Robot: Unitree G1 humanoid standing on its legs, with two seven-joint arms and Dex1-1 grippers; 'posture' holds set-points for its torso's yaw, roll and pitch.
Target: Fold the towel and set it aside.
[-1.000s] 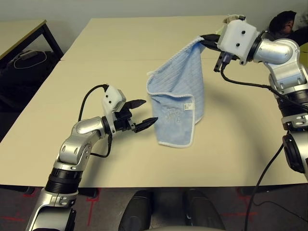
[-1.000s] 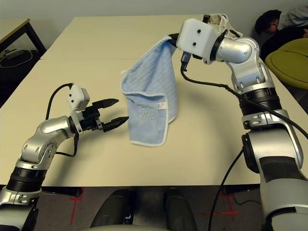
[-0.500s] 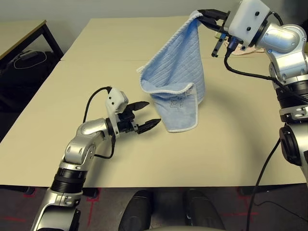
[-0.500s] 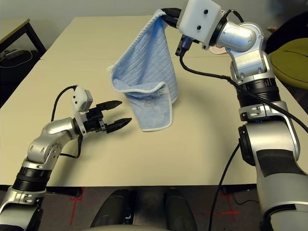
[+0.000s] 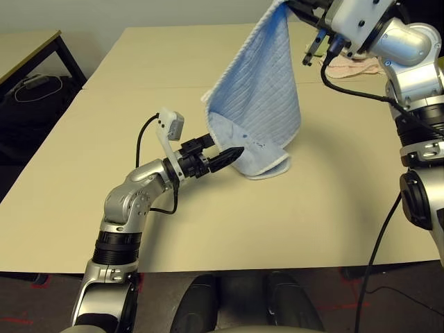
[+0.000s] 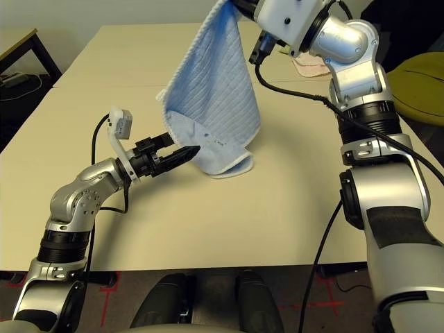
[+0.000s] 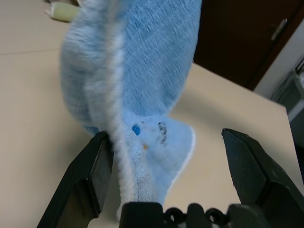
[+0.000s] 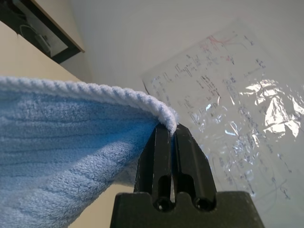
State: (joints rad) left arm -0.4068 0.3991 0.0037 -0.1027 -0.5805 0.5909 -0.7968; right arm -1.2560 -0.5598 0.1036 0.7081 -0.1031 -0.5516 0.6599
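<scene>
Right end effector (image 8: 166,142) pinches towel (image 5: 258,104) corner aloft; left end effector (image 7: 166,166) wide open; pink cloth (image 5: 354,66) behind

One light-blue towel (image 5: 260,97) is in sight, and one pink cloth (image 5: 352,66) lies on the far part of the surface (image 5: 139,90). Two robot arms reach over that surface, so there are two grippers: the left gripper (image 5: 220,154) and the right gripper (image 8: 169,142).

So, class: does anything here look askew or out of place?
Only the towel: the right claw holds it up by one corner, so it hangs crooked, its bottom edge bunched on the table. Nothing looks spilled or damaged.
</scene>
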